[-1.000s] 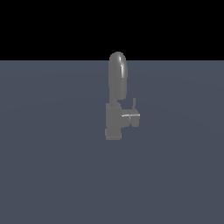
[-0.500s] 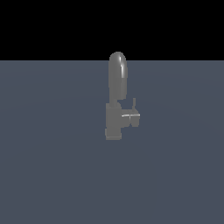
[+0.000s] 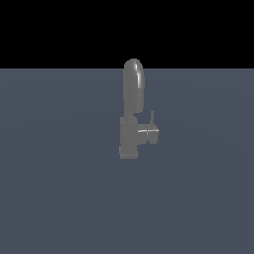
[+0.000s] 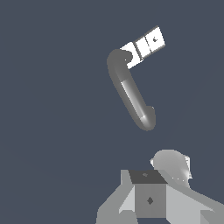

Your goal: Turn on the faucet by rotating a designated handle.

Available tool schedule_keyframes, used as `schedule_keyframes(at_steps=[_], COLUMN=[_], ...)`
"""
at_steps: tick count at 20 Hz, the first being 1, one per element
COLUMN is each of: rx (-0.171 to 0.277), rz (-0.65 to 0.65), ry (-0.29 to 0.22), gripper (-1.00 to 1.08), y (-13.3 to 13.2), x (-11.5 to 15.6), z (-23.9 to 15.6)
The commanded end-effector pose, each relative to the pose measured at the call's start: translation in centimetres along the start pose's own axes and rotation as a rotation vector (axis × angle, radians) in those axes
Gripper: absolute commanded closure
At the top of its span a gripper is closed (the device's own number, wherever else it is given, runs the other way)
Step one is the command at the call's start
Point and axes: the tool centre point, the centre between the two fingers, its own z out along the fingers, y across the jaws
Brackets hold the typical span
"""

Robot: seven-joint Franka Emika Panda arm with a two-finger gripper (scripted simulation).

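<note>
The gripper (image 4: 151,197) is seen only in the wrist view as pale grey blocks at the picture's edge, well apart from the faucet (image 3: 133,106); whether it is wide or narrow cannot be told. The faucet is stood upright on the dark bench (image 3: 59,198), and the handle (image 3: 150,134) is carried on its base toward the exterior view's right, its thin pin pointed up.

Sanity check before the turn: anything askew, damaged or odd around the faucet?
Nothing stands out. The faucet stands upright on the grey surface, and the handle sticks out on the exterior view's right, looking intact. The arm isn't in the exterior view.
</note>
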Motion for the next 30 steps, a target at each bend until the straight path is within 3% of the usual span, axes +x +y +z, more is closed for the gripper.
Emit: schedule_keyframes(at_steps=[1,18,30], rx=[0.036,0.300,0.527], rz=[0.036,0.289,0.509], ry=[-0.039,-0.327,-0.576], gripper=[1.08,1.08,1.08], y=[0.1,1.7,4.0], x=[1.6,12.1,19.5], z=[0.2,3.6,9.1])
